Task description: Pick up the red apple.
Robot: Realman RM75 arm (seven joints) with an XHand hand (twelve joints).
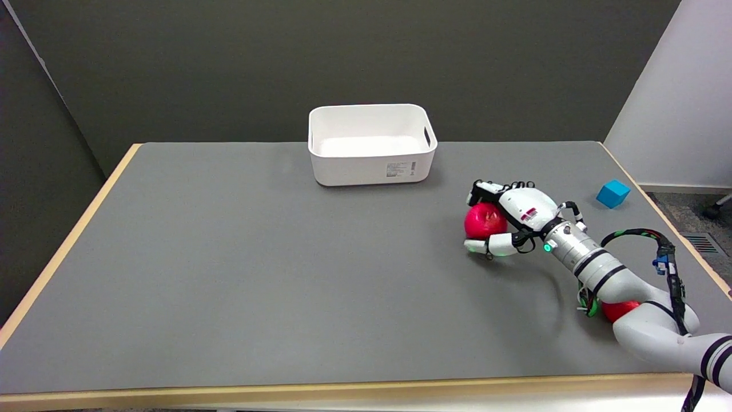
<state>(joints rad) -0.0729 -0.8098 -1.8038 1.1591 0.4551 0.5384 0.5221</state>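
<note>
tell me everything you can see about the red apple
The red apple is round, glossy and bright red, with a small dimple facing up. It sits right of the table's middle, in front of and to the right of the white bin. The right hand wraps it, fingers over its far side and below.

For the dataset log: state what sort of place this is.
Probably a robotics lab or test room: a bare grey table against plain walls, holding only a white bin, blue cube, red apple and another red object partly hidden by the arm.
</note>
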